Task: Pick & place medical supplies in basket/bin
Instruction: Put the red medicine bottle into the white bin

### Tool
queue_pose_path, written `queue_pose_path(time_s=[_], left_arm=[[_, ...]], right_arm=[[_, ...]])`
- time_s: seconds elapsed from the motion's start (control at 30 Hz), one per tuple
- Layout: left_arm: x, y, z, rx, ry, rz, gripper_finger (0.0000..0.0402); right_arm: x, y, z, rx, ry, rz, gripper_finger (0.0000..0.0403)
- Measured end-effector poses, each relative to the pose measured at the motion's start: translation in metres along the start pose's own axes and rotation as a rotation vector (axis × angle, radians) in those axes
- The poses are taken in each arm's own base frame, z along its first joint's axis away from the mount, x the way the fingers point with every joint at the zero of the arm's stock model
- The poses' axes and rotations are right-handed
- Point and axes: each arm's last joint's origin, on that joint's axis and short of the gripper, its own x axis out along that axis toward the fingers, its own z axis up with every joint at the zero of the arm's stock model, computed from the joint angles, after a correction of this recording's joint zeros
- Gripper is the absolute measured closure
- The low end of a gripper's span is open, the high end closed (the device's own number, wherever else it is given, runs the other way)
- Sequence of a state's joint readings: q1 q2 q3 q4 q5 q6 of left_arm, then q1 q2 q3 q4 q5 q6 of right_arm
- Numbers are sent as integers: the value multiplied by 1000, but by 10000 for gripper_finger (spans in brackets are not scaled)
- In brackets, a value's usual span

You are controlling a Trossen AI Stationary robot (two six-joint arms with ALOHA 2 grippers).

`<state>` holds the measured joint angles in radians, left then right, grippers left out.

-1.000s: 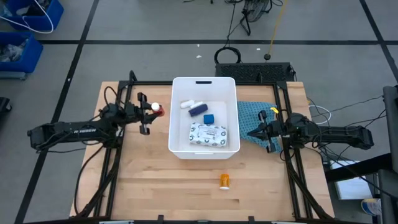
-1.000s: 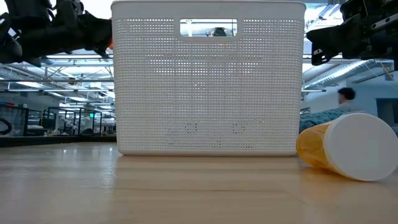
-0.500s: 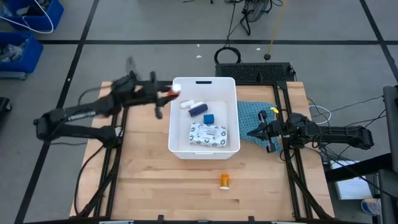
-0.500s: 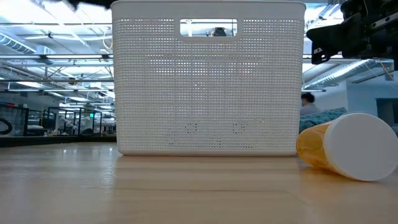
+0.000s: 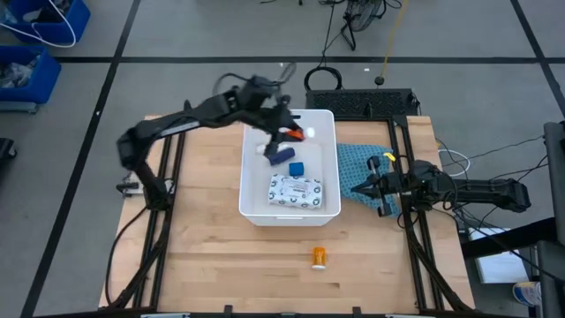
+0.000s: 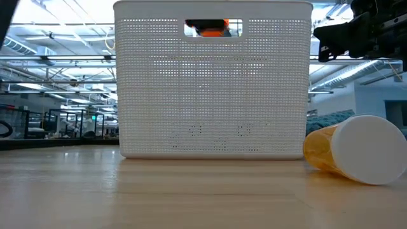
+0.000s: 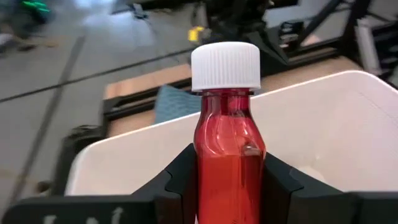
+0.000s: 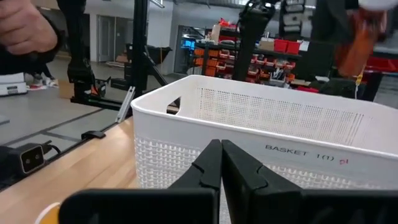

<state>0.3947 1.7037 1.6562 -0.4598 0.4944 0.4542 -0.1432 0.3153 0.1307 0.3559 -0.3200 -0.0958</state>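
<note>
- We are holding the red bottle (image 7: pixel 227 149) in our left gripper (image 7: pixel 227 186). Our two dark fingers (image 7: pixel 180 180) are squeezing its sides, one on each side, and its white cap is poking up past our fingertips.
- We are hanging over the far end of the white bin (image 5: pixel 256 208), so the bottle (image 5: pixel 294 134) is in the air above it, not down inside yet.
- The bottle looks like hard, smooth plastic. We think it is light and stiff, and maybe a bit slippery, so holding it around the middle of its body seems best.
- Below our fingers, a white patterned packet (image 5: pixel 296 189), a small blue cube (image 5: pixel 297 167), a dark blue piece (image 5: pixel 280 155) and a white tube (image 5: pixel 263 147) are lying in the bin.
- An orange bottle (image 5: pixel 319 256) is lying on its side on the wooden table (image 5: pixel 203 265), well apart from both grippers. It is round, so we think it may roll.
- Our right gripper (image 8: pixel 221 163) is waiting beside the bin with its fingers pressed together, holding nothing, near the teal cloth (image 5: pixel 357 163).
- On the bin wall (image 8: pixel 292 134) past those fingers we are reading "BASKET 1(1)".
</note>
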Motion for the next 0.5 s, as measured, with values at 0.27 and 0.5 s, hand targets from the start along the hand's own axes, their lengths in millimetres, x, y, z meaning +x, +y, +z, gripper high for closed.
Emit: queue_pose_path(time_s=[0.27, 0.5], left_arm=[[61, 32, -31, -82, 72, -165, 287], [90, 46, -62, -240, 99, -209, 287]], right_arm=[[0, 0, -1, -30, 8, -1, 403], [0, 0, -4, -50, 37, 3, 403]])
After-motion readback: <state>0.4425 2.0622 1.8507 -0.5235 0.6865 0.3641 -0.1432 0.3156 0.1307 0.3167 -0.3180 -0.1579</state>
